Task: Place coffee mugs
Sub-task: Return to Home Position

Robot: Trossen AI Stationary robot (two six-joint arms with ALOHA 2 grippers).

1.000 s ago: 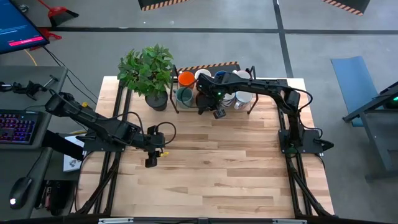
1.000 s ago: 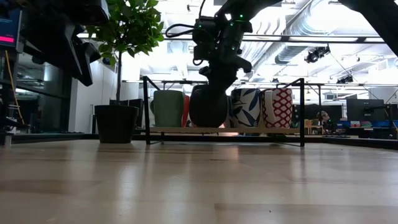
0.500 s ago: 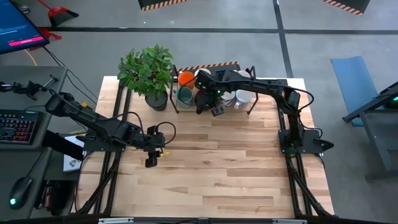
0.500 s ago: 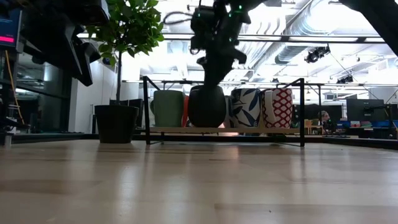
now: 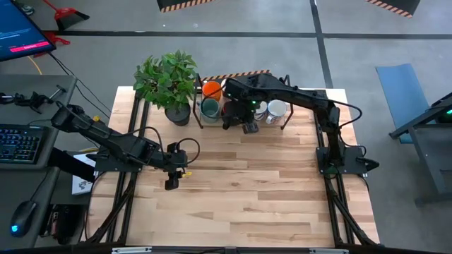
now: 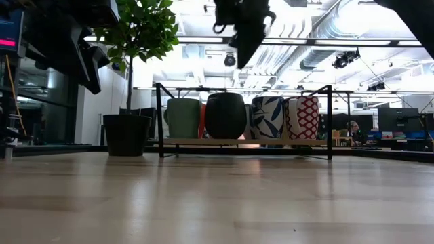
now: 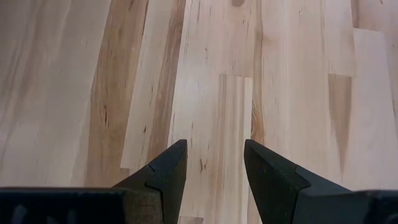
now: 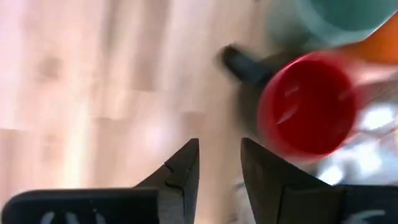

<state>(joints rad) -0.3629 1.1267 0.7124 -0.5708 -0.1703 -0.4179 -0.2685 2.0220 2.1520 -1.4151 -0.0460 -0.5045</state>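
The pale wood surface (image 5: 240,204) stands on a grey floor, with a keyboard (image 5: 18,144) on a bench off to the left. At its far left a leafy plant (image 5: 167,79) grows from a dark pot (image 6: 127,134). Just right of the pot, a low wire shelf (image 6: 244,142) along the far edge carries the mugs, packed close. A green mug (image 6: 183,117), a black mug (image 6: 225,115), a blue-leaf mug (image 6: 269,116) and a red-patterned mug (image 6: 307,116) line the front. An orange mug (image 5: 210,89) and white mugs (image 5: 275,109) sit behind them.

The right arm (image 5: 296,97) reaches in from the right across the shelf. The right jaws hang well above the black mug's near side (its red inside (image 8: 308,102) shows from the wrist), a narrow gap between them, holding nothing.

The left arm (image 5: 120,144) waits over bare wood on the left, and the left jaws are parted and empty.
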